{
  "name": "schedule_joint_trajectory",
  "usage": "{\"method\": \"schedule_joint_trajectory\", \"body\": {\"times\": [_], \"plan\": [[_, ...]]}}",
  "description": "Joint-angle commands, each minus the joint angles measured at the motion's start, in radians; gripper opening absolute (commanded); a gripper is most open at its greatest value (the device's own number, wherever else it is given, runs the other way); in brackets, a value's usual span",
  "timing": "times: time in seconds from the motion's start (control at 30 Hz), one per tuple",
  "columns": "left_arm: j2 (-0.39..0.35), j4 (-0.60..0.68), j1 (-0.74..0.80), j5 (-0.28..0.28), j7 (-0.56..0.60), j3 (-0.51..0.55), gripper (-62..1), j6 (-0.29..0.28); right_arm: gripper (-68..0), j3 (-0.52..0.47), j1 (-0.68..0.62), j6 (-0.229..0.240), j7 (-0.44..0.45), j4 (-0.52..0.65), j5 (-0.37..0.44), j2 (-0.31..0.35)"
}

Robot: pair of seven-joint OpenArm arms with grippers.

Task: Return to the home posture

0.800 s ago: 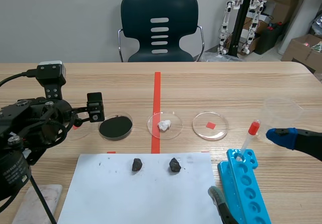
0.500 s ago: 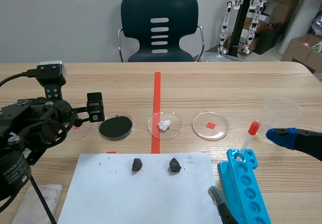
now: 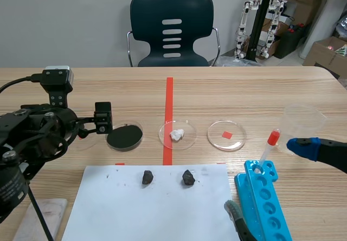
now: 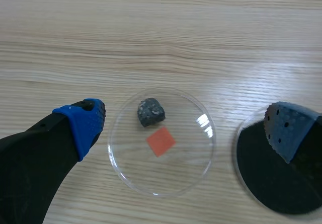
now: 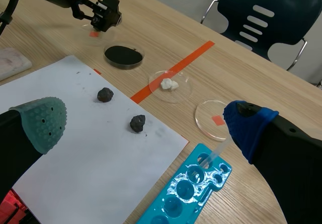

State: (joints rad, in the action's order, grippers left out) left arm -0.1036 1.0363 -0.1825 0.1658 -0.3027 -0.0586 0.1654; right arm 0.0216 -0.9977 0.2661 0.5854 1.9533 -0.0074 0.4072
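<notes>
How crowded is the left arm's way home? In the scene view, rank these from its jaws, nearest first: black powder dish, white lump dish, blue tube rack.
1. Black powder dish, beside the left jaws.
2. White lump dish, mid-table.
3. Blue tube rack, far across on the right side.

No lettering, brand, number or sign can be read in any view. The brown cardboard box (image 3: 329, 50) at the scene view's upper right is too small to show any print.
</notes>
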Motion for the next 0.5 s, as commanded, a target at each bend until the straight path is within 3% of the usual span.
{"method": "schedule_joint_trajectory", "body": {"times": [0.0, 0.23, 0.47], "plan": [[-0.027, 0.09, 0.042, -0.002, 0.016, 0.003, 1.4, -0.024, 0.4, -0.005, 0.003, -0.005, 0.015, 0.022, 0.012, 0.0], [-0.105, 0.405, 0.28, -0.002, 0.029, 0.003, 1.4, -0.077, 0.4, -0.005, 0.003, -0.005, 0.015, 0.022, 0.012, 0.0], [-0.184, 0.655, 0.574, -0.002, 0.158, 0.003, 1.4, -0.13, 0.4, -0.005, 0.003, -0.005, 0.015, 0.022, 0.012, 0.0]]}}
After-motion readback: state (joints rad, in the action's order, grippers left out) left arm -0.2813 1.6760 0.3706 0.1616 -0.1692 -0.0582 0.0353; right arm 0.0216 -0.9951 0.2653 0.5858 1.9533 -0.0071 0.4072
